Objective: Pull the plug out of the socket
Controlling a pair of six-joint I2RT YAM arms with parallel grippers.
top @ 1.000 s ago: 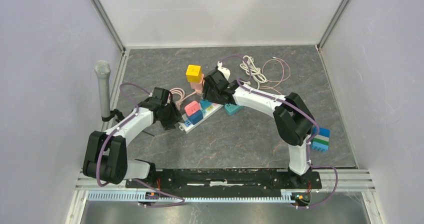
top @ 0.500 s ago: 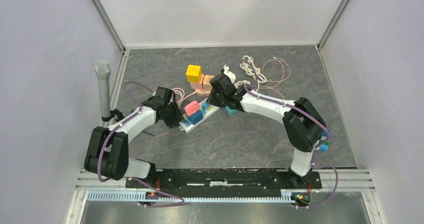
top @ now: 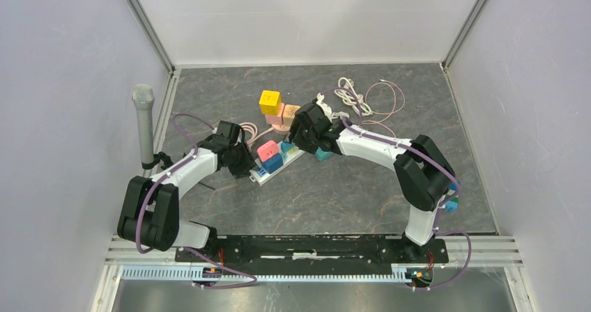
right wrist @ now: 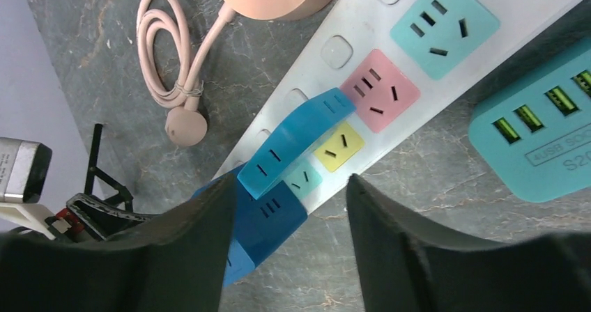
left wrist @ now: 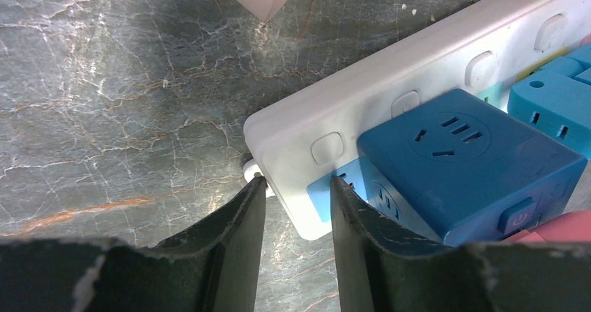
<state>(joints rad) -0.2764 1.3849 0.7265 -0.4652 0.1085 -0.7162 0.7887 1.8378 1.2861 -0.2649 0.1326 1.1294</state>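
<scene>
A white power strip (top: 282, 164) lies on the dark stone floor and carries a pink cube plug (top: 267, 150), a dark blue cube plug (top: 273, 162) and a light blue plug (top: 286, 147). My left gripper (top: 245, 164) is part open at the strip's near-left end (left wrist: 293, 145), its fingers on either side of the corner next to the dark blue cube (left wrist: 460, 159). My right gripper (top: 298, 139) hovers over the strip, open and empty. In the right wrist view its gripper (right wrist: 289, 186) is just above the light blue plug (right wrist: 293, 141) and the dark blue cube (right wrist: 272, 221).
A teal USB charger (top: 322, 153) lies right of the strip. A yellow cube (top: 270, 102) on a pink round socket (top: 282, 119), a white cable coil (top: 352, 96) and pink cable lie behind. A microphone (top: 143, 124) stands at the left wall. Blue-green blocks (top: 449, 204) lie at right.
My right gripper has moved only slightly over the strip's plugs, its elbow swinging right. The left gripper and the strip have stayed put.
</scene>
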